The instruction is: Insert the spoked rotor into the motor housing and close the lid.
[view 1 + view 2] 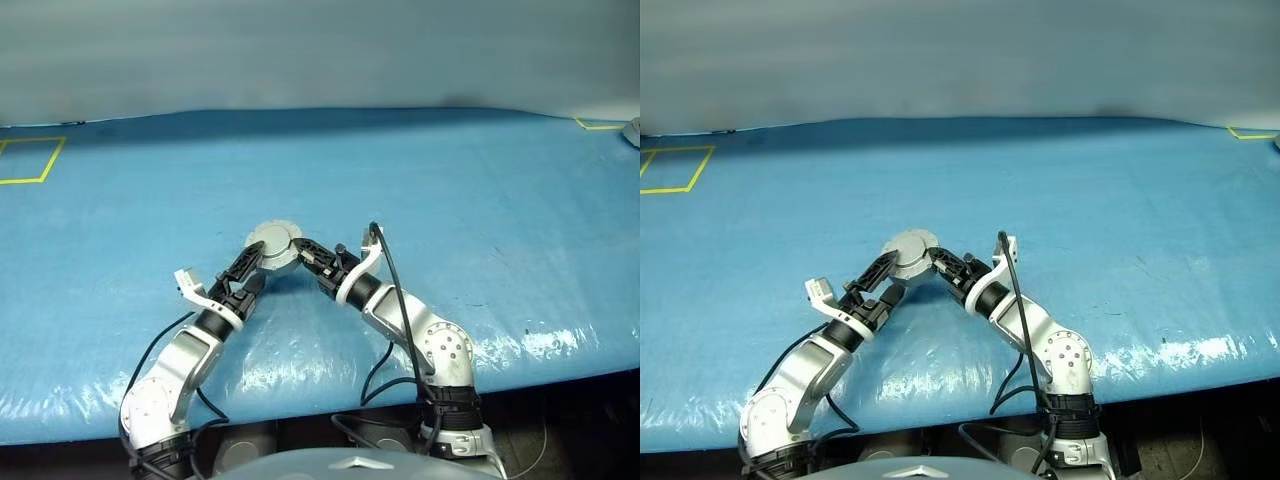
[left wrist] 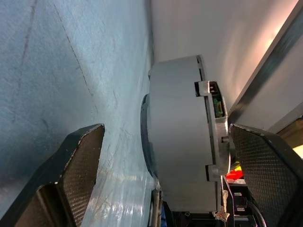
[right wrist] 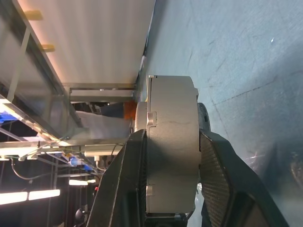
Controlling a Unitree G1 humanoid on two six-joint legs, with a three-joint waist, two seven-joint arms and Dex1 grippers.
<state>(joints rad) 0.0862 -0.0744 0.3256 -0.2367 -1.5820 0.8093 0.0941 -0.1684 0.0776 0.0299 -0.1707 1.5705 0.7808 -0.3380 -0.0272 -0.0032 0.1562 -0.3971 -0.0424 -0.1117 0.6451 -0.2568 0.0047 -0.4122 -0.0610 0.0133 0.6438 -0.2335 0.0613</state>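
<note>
— Motor housing point(image 1: 273, 243), a shallow round silver-grey metal cup: where is it seen, and is it closed?

— It is seen raised above the blue plastic-covered bench point(image 1: 480, 220), well back from the front edge, between the two arms. In the left wrist view a round grey metal lid point(image 2: 214, 125) with notched tabs at its rim is seen seated against one face of the housing, so the two are read as one closed drum. The windings and the rotor cannot be seen from any view.

— How is it placed relative to the right fingers point(image 3: 218, 175)?

— The drum is clamped between them. In the right wrist view one black textured finger is pressed against each flat face, and the curved side wall of the housing is turned toward the camera. The right gripper point(image 1: 308, 252) is seen reaching in from the right side, with the drum at its tips.

— And the left fingers point(image 2: 80, 165)?

— They are spread wide apart. In the left wrist view the drum is framed between them, but a clear gap is left on the side of the finger nearer the bench; whether the other finger touches the lid's rim cannot be told. In the head views the left gripper point(image 1: 250, 262) is seen just beside the drum's lower left edge.

— Anything else on the bench?

— Yellow tape outlines point(image 1: 30, 160) are seen at the far left and far right corners, well apart from the drum.
</note>
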